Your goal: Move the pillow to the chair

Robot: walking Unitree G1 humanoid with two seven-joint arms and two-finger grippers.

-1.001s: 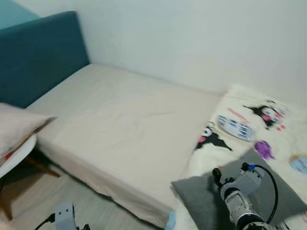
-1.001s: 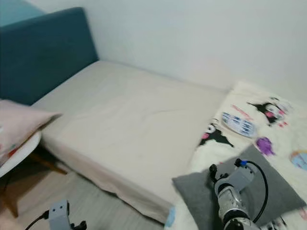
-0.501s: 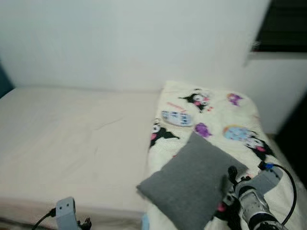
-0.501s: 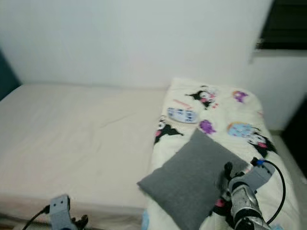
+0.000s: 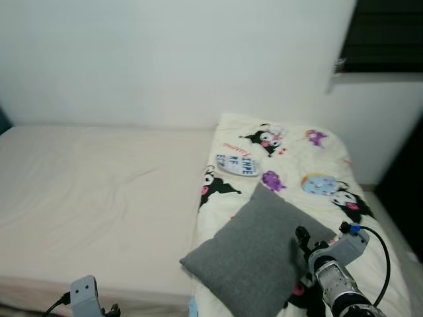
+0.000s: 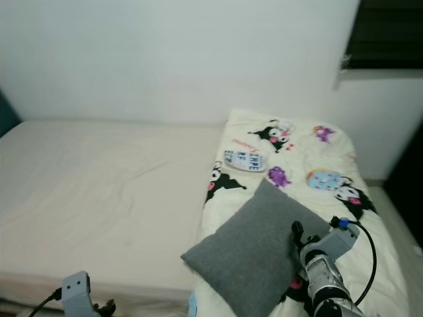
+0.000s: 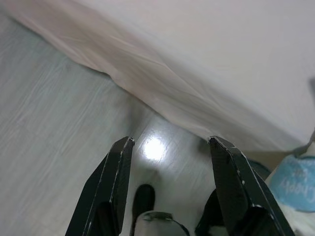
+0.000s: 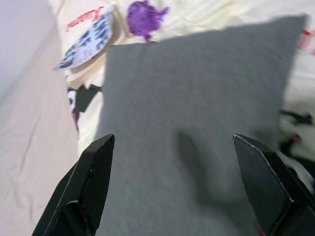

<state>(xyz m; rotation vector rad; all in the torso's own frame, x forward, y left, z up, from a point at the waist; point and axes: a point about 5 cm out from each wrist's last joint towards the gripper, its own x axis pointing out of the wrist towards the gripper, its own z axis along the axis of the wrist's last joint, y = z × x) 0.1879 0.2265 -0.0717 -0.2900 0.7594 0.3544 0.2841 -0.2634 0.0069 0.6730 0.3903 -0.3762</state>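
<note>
1. A grey pillow lies flat on a cream blanket printed with cartoon figures, at the near part of the blanket and close to the bed's front edge, one corner pointing toward the bare mattress side.
2. The blanket covers the right end of the bed; the rest of the bed is a bare beige sheet running to the left, up against a white wall.
3. The right gripper is released, its two black fingers spread wide apart above the pillow's grey surface, with the pillow between them in the right wrist view and neither finger clearly touching it.
4. In the head views the right arm reaches over the pillow's right corner, a black cable looping beside its wrist.
5. The left gripper hangs low by the bed's front edge, also released, its fingers apart over pale wood flooring.
6. A light blue item with lettering shows at the foot of the bed's front edge; what it is cannot be told.
7. A dark window sits at the upper right of the wall.
</note>
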